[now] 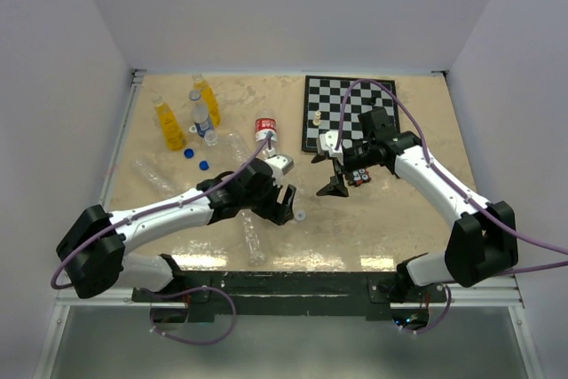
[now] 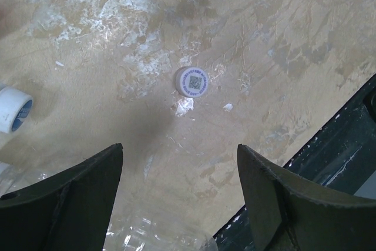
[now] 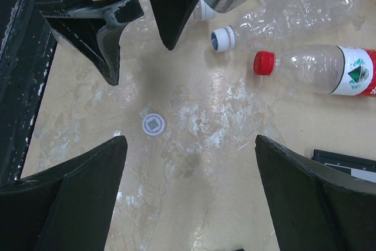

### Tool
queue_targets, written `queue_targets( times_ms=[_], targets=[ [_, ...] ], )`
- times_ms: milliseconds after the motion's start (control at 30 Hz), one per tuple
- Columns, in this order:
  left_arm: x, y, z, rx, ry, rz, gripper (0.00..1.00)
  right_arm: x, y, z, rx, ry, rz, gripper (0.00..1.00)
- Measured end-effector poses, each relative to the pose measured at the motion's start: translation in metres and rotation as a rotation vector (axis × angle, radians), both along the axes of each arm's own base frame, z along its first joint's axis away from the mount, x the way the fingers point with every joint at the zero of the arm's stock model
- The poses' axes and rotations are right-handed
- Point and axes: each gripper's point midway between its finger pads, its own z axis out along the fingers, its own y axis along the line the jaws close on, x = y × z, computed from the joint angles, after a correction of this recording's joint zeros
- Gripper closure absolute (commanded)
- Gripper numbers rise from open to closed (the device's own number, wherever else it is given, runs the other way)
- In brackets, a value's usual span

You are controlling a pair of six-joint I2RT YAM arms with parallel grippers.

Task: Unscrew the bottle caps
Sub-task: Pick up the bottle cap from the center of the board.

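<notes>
Loose white cap (image 2: 192,82) lies flat on the bare tabletop (image 2: 282,39), printed square code up, touching no bottle. Left fingers (image 2: 64,198) are spread wide with nothing between them. The cap sits ahead of the tips, in line with the gap and touching neither. Right fingers (image 3: 311,198) are likewise released and empty, aimed at the same cap from the opposite side

Left wrist view only: white-capped bottle neck (image 2: 12,107) at the left edge; crumpled clear plastic (image 2: 147,239) under the fingers; dark table edge at lower right

Right wrist view only: left fingers seen from the front, hanging just beside the cap. Red-capped bottle (image 3: 317,69) with a red-and-white label lies on its side. A clear bottle (image 3: 282,19) lies next to it, white-and-blue cap on. Chessboard (image 3: 346,163) corner is at lower right

Top view only: two orange bottles (image 1: 167,124) and the labelled clear bottle (image 1: 202,119) stand upright at far left, well apart from both arms. Two blue caps (image 1: 188,153) lie loose just in front of them. Small pieces stand on the chessboard
</notes>
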Motion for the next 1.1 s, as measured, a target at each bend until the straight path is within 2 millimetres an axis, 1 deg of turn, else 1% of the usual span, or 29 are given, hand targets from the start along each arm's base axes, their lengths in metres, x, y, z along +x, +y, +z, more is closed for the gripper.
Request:
queue_targets(
  times_ms=[367, 633, 733, 900, 1000, 1067, 1100],
  targets=[
    [-0.001, -0.004, -0.016, 0.032, 0.023, -0.010, 0.18, 0.000, 0.000, 0.000, 0.000, 0.000, 0.000, 0.06],
    [-0.001, -0.005, -0.041, 0.093, 0.069, -0.010, 0.23, 0.000, 0.000, 0.000, 0.000, 0.000, -0.001, 0.06],
    [0.001, -0.011, -0.045, 0.104, 0.077, -0.018, 0.24, 0.000, 0.000, 0.000, 0.000, 0.000, -0.001, 0.06],
    [-0.002, -0.030, -0.047, 0.110, 0.076, -0.058, 0.30, 0.000, 0.000, 0.000, -0.001, 0.000, -0.002, 0.06],
    [-0.003, -0.041, -0.051, 0.126, 0.074, -0.075, 0.33, 0.001, -0.001, 0.000, -0.003, -0.001, -0.004, 0.06],
    [-0.002, -0.046, -0.055, 0.143, 0.072, -0.080, 0.33, 0.002, -0.001, -0.001, -0.007, -0.003, -0.007, 0.06],
    [-0.001, -0.048, -0.056, 0.149, 0.071, -0.080, 0.36, 0.002, -0.002, -0.001, -0.010, -0.004, -0.009, 0.06]
  ],
)
